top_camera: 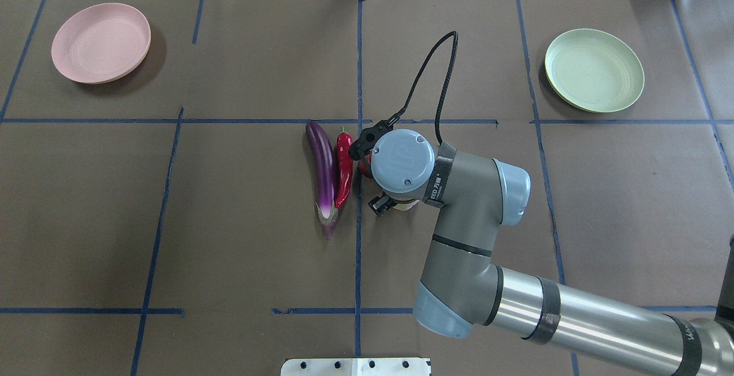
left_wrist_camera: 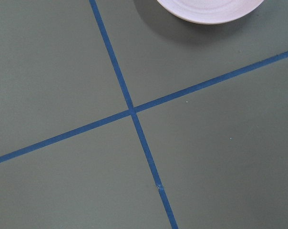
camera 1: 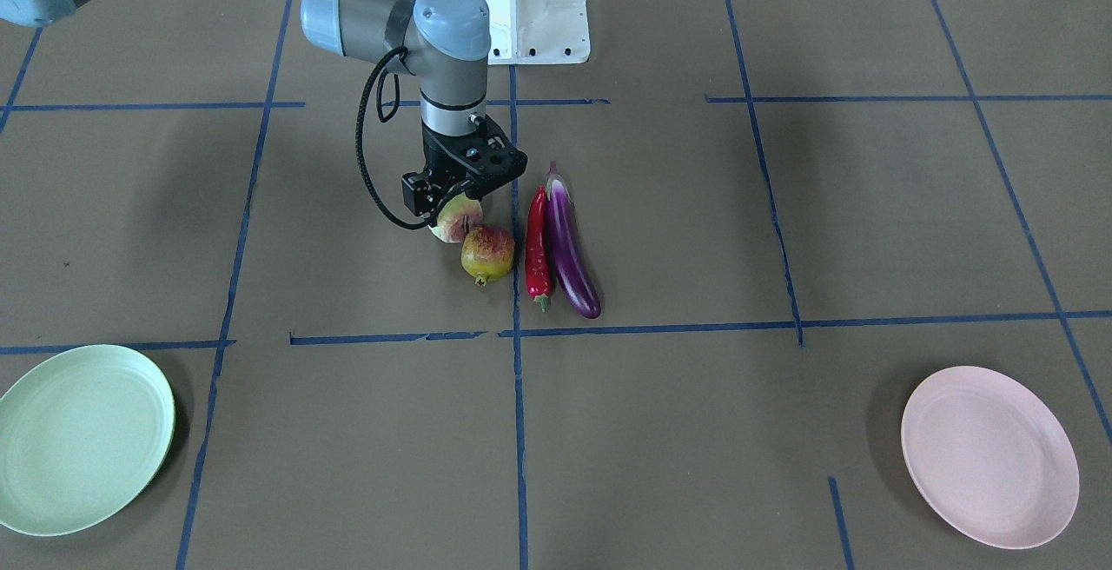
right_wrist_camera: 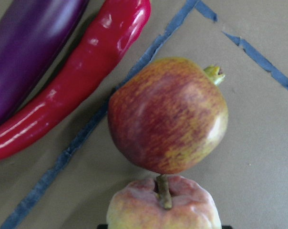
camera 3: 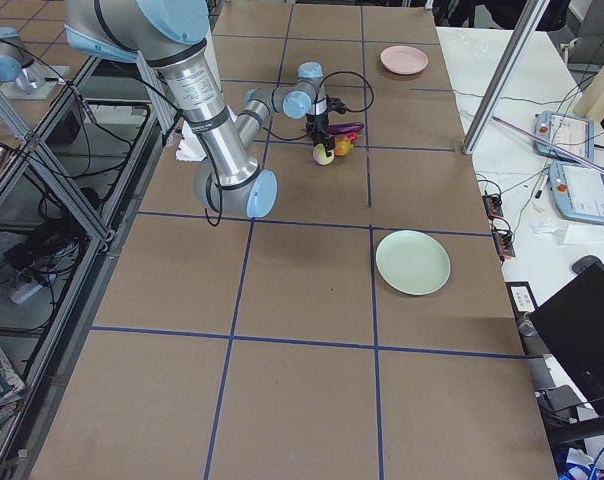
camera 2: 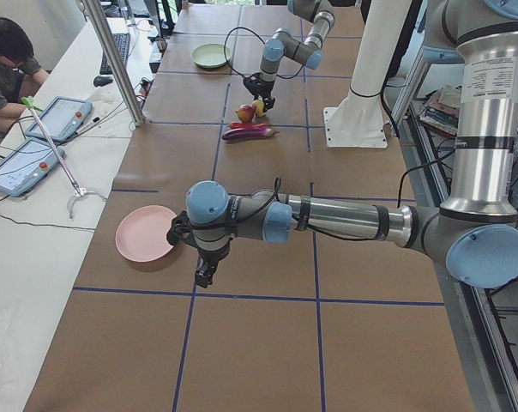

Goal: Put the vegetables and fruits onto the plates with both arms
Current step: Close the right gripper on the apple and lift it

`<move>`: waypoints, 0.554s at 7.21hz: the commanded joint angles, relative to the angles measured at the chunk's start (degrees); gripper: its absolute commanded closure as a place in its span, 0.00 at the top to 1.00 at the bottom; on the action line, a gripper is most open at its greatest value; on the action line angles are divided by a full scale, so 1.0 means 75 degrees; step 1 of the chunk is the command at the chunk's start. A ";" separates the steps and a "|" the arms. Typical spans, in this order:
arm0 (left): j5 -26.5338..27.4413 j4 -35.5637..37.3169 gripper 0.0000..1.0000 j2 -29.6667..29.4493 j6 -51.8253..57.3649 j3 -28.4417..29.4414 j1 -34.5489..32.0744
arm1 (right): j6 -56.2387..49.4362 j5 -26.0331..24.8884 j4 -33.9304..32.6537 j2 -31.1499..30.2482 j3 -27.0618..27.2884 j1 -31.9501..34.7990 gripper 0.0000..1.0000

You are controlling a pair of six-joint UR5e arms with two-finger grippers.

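My right gripper reaches down onto the pale green-pink peach, its fingers still open but closing around the peach's sides. The peach is tilted and touches the red-yellow pomegranate. In the right wrist view the peach sits at the bottom edge, just below the pomegranate. Beside them lie the red chili pepper and the purple eggplant. The mint green plate and the pink plate hold nothing. My left gripper hangs beside the pink plate; it is open.
Blue tape lines cross the brown table cover. The white base block stands behind the produce. A black cable loops off the right wrist. A person sits at a side bench with tablets and a metal post.
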 commanded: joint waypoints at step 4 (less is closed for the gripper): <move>-0.0012 -0.0010 1.00 0.0000 -0.0002 -0.0010 0.0141 | 0.0057 0.2472 -0.0822 -0.0160 0.0222 0.2988 0.08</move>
